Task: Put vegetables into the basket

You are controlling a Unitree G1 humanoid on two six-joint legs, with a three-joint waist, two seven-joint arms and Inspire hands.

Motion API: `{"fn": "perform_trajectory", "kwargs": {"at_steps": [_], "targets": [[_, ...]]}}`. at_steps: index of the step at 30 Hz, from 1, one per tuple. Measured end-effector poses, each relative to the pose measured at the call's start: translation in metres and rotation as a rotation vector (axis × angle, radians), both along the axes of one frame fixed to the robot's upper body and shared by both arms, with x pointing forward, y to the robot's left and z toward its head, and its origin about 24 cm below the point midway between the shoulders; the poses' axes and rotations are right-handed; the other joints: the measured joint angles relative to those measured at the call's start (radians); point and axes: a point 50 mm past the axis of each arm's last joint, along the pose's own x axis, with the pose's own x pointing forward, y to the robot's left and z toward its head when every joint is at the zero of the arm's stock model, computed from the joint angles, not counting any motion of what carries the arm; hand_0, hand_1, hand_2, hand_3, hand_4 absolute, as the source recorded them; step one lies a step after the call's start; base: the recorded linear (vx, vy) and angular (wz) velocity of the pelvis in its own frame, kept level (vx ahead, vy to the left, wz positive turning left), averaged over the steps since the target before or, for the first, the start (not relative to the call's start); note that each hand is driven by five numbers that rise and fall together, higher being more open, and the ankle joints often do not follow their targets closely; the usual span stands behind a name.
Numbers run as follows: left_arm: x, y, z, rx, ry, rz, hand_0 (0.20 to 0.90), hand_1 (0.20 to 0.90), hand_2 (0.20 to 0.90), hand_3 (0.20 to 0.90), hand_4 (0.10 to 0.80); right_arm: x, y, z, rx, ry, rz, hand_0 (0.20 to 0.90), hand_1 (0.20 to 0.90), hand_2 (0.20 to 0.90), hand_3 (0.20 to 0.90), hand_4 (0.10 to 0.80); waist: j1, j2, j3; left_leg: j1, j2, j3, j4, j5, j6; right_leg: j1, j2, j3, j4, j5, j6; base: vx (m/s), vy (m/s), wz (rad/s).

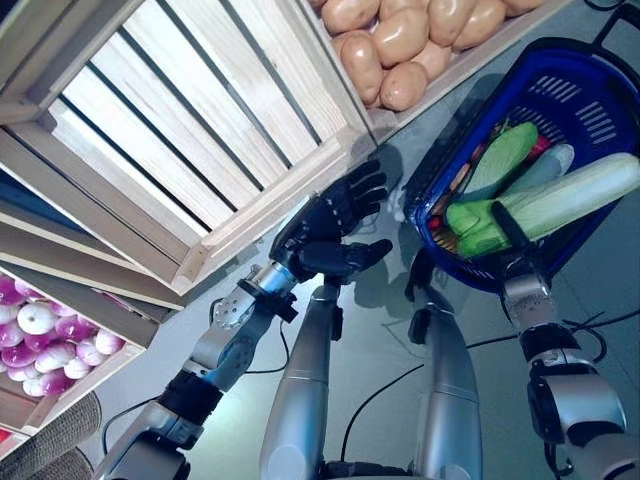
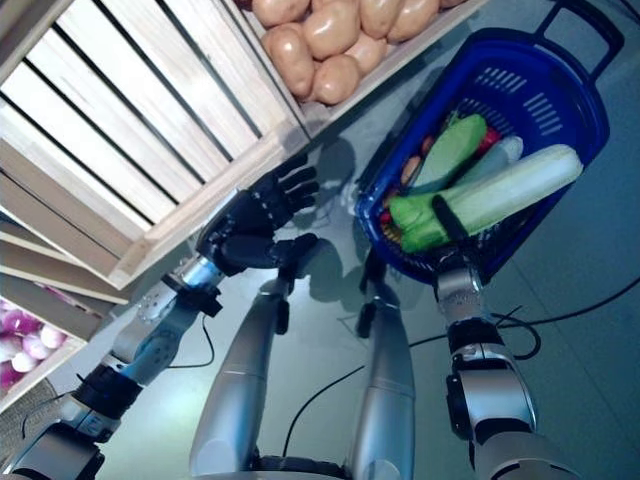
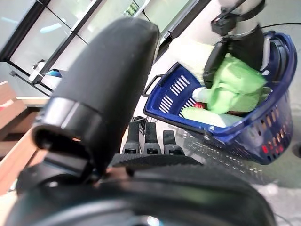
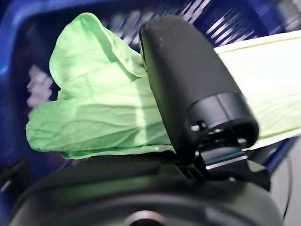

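The blue plastic basket [image 1: 575,62] stands on the grey floor at the right. My right hand [image 1: 512,232] is over its near rim, shut on a long Chinese cabbage [image 1: 575,192] with green leaves and a pale stalk end, which lies across the basket's top. In the right wrist view my thumb [image 4: 188,80] crosses the cabbage [image 4: 94,117]. A green, husked vegetable [image 1: 500,155], a pale one and small red ones lie in the basket below it. My left hand [image 1: 325,225] is open and empty, held between the wooden stand and the basket [image 3: 263,127].
A wooden stand with slatted crates [image 1: 180,130] rises on the left and across the top, and its corner is just beyond my left hand. A strip of grey floor [image 1: 400,340] runs between the stand and the basket.
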Motion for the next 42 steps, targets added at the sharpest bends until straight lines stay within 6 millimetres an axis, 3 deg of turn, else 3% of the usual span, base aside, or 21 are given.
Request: {"fn": "perform_trajectory", "kwargs": {"at_steps": [3,4,5,14,27,31,37,39,42], "targets": [[0.001,0.002,0.001,0.016,-0.001,0.005,0.900,0.900,0.900,0.900,0.800,0.000,-0.007,0.003,-0.043,0.018,-0.002,0.300,0.300,0.300,0.300,0.400,0.003,0.001,0.000,-0.027,-0.002,0.001,0.023,-0.009,0.006,-0.021,-0.002,0.001,0.019,0.000,0.002,0.023,-0.010,0.02],[0.001,0.002,0.000,0.017,0.002,0.005,0.900,0.900,0.900,0.900,0.800,-0.001,-0.011,0.005,-0.065,0.030,-0.005,0.629,0.629,0.629,0.629,0.620,0.005,0.001,0.000,-0.036,-0.003,0.001,0.032,-0.013,0.008,-0.028,-0.003,0.003,0.027,-0.003,0.003,0.033,-0.013,0.02],[0.001,0.002,0.001,0.018,0.000,0.003,0.900,0.900,0.900,0.900,0.800,-0.001,-0.014,0.007,-0.091,0.046,-0.003,0.900,0.900,0.900,0.900,0.800,0.006,0.001,0.000,-0.043,-0.006,0.001,0.042,-0.017,0.008,-0.036,-0.006,0.007,0.038,-0.008,0.006,0.036,-0.022,-0.01],[0.000,0.002,-0.001,0.030,0.006,-0.001,0.900,0.900,0.900,0.900,0.800,-0.006,-0.032,0.007,-0.119,0.125,-0.050,0.900,0.900,0.900,0.900,0.800,0.003,0.001,0.000,-0.070,-0.009,0.002,0.086,-0.034,0.014,-0.057,-0.006,0.016,0.067,-0.017,0.011,0.020,-0.016,0.00],[-0.002,0.011,-0.006,0.047,0.040,0.010,0.900,0.900,0.900,0.900,0.800,-0.013,-0.044,0.020,-0.144,0.048,-0.222,0.900,0.900,0.900,0.900,0.800,-0.001,0.000,0.000,-0.052,-0.016,0.002,0.100,-0.040,0.024,-0.027,-0.003,0.021,0.059,-0.010,0.020,-0.001,0.006,-0.01],[-0.004,0.017,-0.012,0.065,0.072,0.016,0.900,0.900,0.900,0.900,0.800,-0.018,-0.047,0.019,-0.163,0.013,-0.268,0.900,0.900,0.900,0.900,0.800,-0.006,-0.001,0.000,0.038,-0.016,0.002,0.059,-0.038,0.026,0.069,0.006,0.023,-0.009,0.004,0.035,-0.035,0.029,-0.04],[-0.007,0.014,-0.018,0.084,0.102,-0.032,0.900,0.900,0.900,0.900,0.800,-0.028,-0.043,0.019,-0.194,-0.085,-0.296,0.900,0.900,0.900,0.900,0.800,-0.028,-0.004,-0.001,0.240,-0.013,0.024,-0.139,0.023,0.054,0.274,0.009,0.023,-0.215,0.028,0.065,-0.050,0.068,-0.11],[-0.008,0.013,-0.021,0.089,0.121,-0.041,0.900,0.900,0.900,0.900,0.800,-0.031,-0.037,0.012,-0.199,-0.087,-0.279,0.900,0.900,0.900,0.900,0.800,-0.041,-0.015,-0.001,0.299,-0.028,0.033,-0.184,0.032,0.053,0.329,0.008,0.046,-0.244,0.066,0.064,-0.022,0.058,0.01],[-0.011,0.012,-0.035,0.143,0.177,-0.038,0.900,0.900,0.900,0.900,0.800,-0.035,-0.014,-0.003,-0.352,-0.044,-0.155,0.900,0.900,0.900,0.900,0.800,-0.054,-0.023,0.000,0.411,-0.020,0.056,-0.245,0.038,0.054,0.445,0.017,0.050,-0.331,0.098,0.063,0.028,0.067,-0.12]]}}
